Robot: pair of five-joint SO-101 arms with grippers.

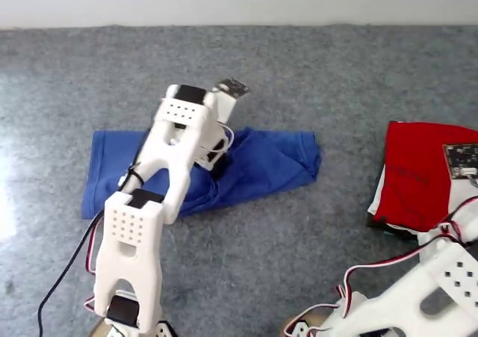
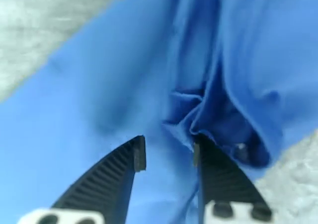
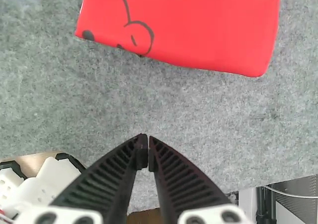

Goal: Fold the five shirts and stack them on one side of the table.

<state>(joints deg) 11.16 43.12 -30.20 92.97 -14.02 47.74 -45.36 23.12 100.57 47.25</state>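
The left arm (image 1: 160,165) is stretched forward from its base, the wrist bent downward, and the left gripper (image 2: 168,157) is held with fingers parted. The right arm (image 1: 441,277) is folded low, the right gripper (image 3: 144,152) pointed down with fingers pressed together

Grey speckled felt-like table cover (image 1: 314,262) lies flat; white wall (image 1: 239,1) runs along its far edge.

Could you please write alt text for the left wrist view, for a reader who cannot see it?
The open left gripper hangs close over a rumpled blue shirt, right beside a bunched fold in the cloth, with grey table surface at two corners.
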